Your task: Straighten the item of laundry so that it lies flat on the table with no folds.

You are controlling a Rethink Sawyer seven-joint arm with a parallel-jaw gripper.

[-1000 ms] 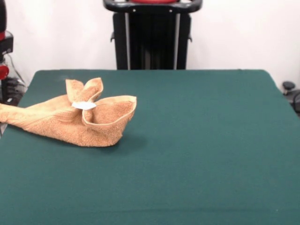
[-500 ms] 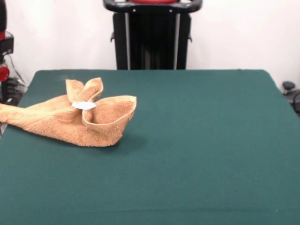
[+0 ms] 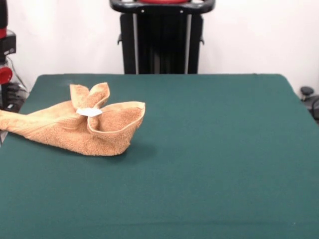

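- Front view shows the towel [image 3: 79, 124] bunched at the left side of the table [image 3: 209, 159], toward the far half.
- Its cloth is rolled and folded over itself, not spread. One fold curls up into an open loop on the right of the heap, and two pointed flaps stand up behind it.
- A narrowing tail of cloth runs off to the left and reaches the table's left edge; whether it hangs over the edge I cannot tell.
- A small white tag [image 3: 89, 112] sits on top, where the flaps meet the loop.
- Around the towel the green tabletop is bare, with wide open room to the right and toward the camera.
- At the far side stands the robot's black pedestal [image 3: 162, 40]. The gripper does not show anywhere in this view, so how far open it is, or whether it has hold of anything, cannot be told.
- Judging by how things lie, the straightening is not yet done: the towel is fully crumpled and nothing touches it.
- The next move probably calls for the arm to come down over the heap, take a free edge or corner such as a raised flap, and draw it out toward the open tabletop on the right to unroll the folds.
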